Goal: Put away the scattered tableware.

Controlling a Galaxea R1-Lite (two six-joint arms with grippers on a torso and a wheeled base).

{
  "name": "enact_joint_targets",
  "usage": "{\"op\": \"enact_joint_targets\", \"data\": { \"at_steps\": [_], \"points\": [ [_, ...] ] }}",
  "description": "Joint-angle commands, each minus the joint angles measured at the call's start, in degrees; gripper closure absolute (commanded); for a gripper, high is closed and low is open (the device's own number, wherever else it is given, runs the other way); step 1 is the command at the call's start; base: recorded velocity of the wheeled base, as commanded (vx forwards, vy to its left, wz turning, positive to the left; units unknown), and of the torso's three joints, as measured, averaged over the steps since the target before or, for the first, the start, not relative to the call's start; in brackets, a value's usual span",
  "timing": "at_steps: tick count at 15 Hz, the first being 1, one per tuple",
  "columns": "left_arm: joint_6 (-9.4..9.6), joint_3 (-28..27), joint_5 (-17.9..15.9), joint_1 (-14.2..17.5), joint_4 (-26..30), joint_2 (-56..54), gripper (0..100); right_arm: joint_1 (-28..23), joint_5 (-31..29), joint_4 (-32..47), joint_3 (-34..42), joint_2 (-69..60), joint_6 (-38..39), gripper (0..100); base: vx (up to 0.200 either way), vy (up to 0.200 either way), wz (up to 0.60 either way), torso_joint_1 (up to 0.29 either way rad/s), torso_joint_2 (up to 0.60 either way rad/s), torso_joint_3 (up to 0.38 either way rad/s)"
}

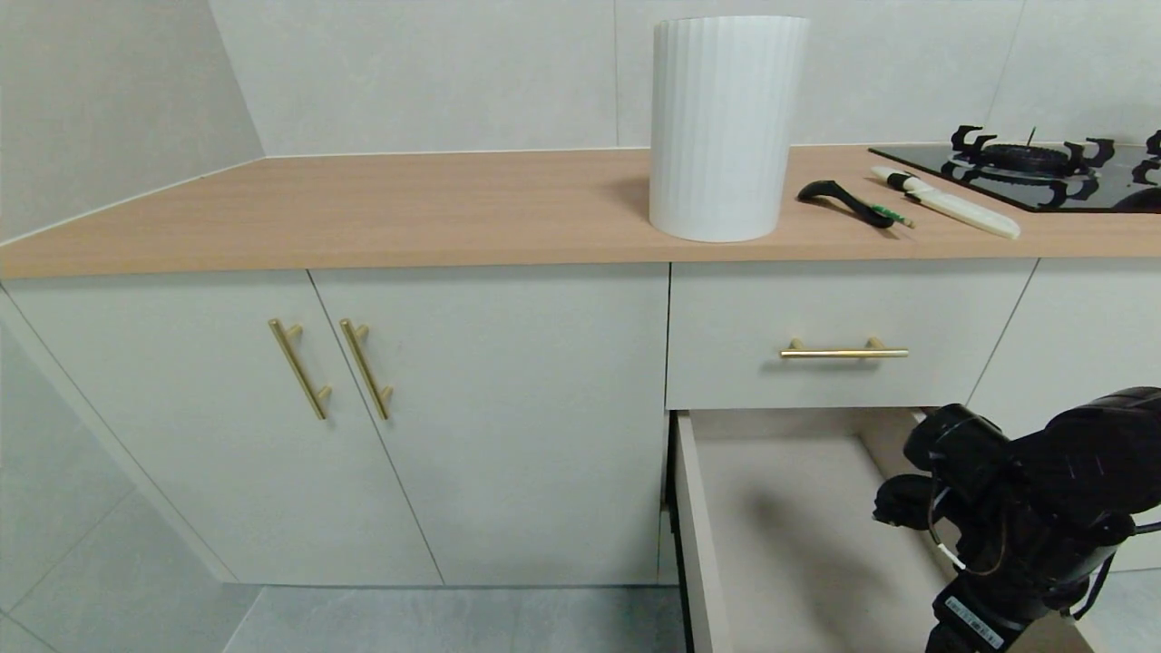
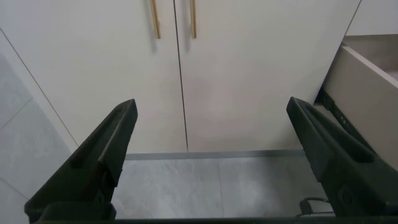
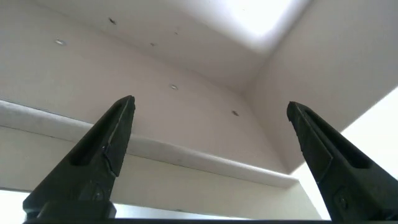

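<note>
The scattered tableware lies on the right part of the counter: a black utensil with a green tip, and just to its right a white knife. Both sit between the white ribbed container and the gas hob. They are near each other, but whether they touch cannot be told. Each lies on a slant, its long axis running from the back left toward the counter's front edge on the right.

The right claw is spread wide and holds nothing. It faces the bare inner wall of the open lower drawer. In the head view the right arm hangs over that drawer's right side, below the closed drawer. The utensils are therefore up and beyond it, almost directly above on the counter.

The left claw is also wide open and empty. It sits low, facing the cabinet doors and the floor, well to the left of the tableware.

The right arm is judged the nearer one. Its next move calls for rising clear of the drawer, then closing across a handle's narrow width, square to that slanted axis.
</note>
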Motion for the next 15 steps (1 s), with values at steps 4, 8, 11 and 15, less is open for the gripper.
{"op": "enact_joint_targets", "data": {
  "at_steps": [4, 8, 11, 15],
  "points": [
    [0.02, 0.01, 0.01, 0.00, -0.01, 0.07, 0, 0.45, -0.01, 0.18, -0.58, -0.42, 0.16, 0, 0.000, 0.000, 0.00, 0.000, 0.00, 0.000],
    [0.02, 0.01, 0.01, 0.00, -0.01, 0.07, 0, 0.45, -0.10, 1.76, -2.95, -0.60, 0.95, 0, 0.000, 0.000, 0.00, 0.000, 0.00, 0.000],
    [0.02, 0.01, 0.01, 0.00, -0.01, 0.07, 0, 0.18, -0.10, 1.50, -6.12, -2.71, 6.49, 0, 0.000, 0.000, 0.00, 0.000, 0.00, 0.000],
    [0.02, 0.01, 0.01, 0.00, -0.01, 0.07, 0, 0.01, 0.25, -3.95, -10.86, -8.60, 18.35, 0, 0.000, 0.000, 0.00, 0.000, 0.00, 0.000]
  ]
}}
